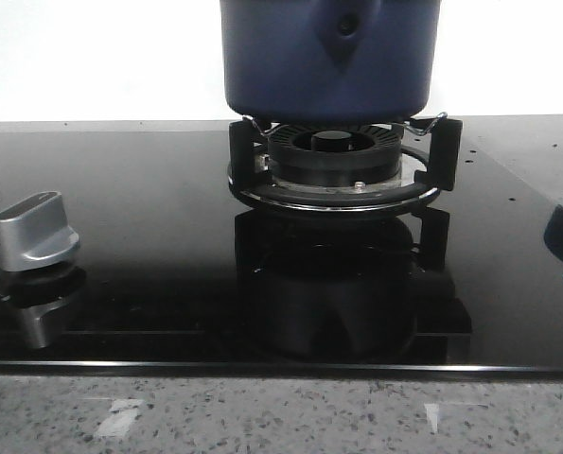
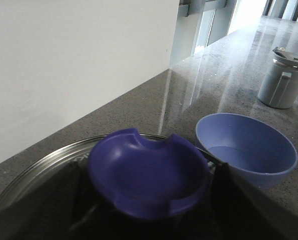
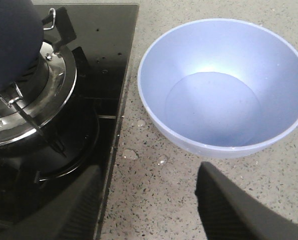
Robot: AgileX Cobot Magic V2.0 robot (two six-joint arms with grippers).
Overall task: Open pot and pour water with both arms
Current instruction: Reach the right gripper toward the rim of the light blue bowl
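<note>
Speckled grey stone forms the bench (image 1: 281,416), and a glossy black cooktop (image 1: 149,236) is set into it. In the front view the pot (image 1: 290,66) stands at 12 o'clock on the burner's (image 1: 333,156) supports, its handle mount facing the camera. Its top is cut off by the frame, so that view cannot show whether it is covered. A silver control knob (image 1: 35,232) sits at 9 o'clock.

The left wrist view suggests an answer. The left tool (image 2: 151,200) has its dark fingers closed on either side of a blue lid knob (image 2: 149,170), with the lid's metal rim (image 2: 43,165) spreading around it. Bench and wall lie behind the lid rather than the pot, so it is probably held clear so water can be poured in.

A pale blue bowl (image 3: 224,85) rests on the bench at 3 o'clock off the cooktop, close to its edge. It probably sits there as the source for the pour, and a little water lies in it. Droplets dot the stone beside it. A grey lidded cup (image 2: 284,75) stands well beyond.

The right tool (image 3: 149,200) hovers with its fingers spread and nothing between them, over the bench between cooktop edge and bowl. It looks placed to reach for the bowl.
</note>
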